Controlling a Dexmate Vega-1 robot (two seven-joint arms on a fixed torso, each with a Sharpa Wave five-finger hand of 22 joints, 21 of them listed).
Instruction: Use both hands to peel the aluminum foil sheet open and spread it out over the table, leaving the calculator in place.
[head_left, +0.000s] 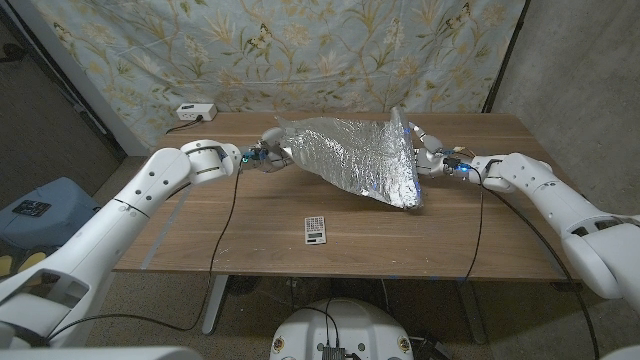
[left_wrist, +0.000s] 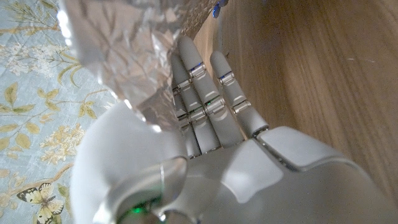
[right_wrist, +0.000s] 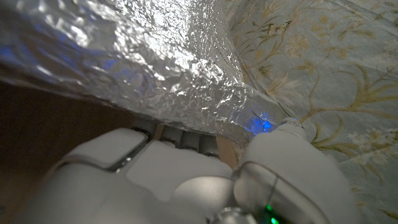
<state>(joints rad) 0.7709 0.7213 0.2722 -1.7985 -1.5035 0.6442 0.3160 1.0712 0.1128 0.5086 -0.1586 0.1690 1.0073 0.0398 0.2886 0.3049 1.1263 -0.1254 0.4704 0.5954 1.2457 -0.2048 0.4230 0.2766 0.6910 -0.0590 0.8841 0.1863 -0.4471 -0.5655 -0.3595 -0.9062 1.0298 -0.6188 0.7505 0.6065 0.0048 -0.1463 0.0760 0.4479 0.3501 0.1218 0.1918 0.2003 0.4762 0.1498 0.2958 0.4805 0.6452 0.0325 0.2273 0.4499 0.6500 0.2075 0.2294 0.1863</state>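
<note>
The foil sheet (head_left: 355, 157) hangs stretched between the two arms above the far half of the worktop (head_left: 250, 225), lifted clear of the wood along most of its span. It is crumpled and partly unfolded, narrow at the robot's left end and fanning into a broad drooping flap at the right end, whose lower corner reaches down close to the surface; whether it touches cannot be told.

The left robot hand (head_left: 262, 158) holds the narrow end. In the left wrist view the foil (left_wrist: 118, 56) is pinched at the thumb side while the fingers (left_wrist: 205, 106) extend straight beside it, a hold that seems meant to anchor one edge so the other can be drawn away.

The right robot hand (head_left: 428, 152) grips the wide end. In the right wrist view the foil (right_wrist: 143, 62) runs across just above the hand (right_wrist: 186, 180), with its edge caught at the thumb. The grip keeps the sheet taut and off the wood, presumably so it can open without dragging.

The calculator (head_left: 315, 229) lies flat on the near middle of the worktop, well apart from the foil and both hands, undisturbed.

Judgement: the sheet is opened but not yet laid down; spreading remains.

A white power strip (head_left: 194, 112) sits at the far left corner.
</note>
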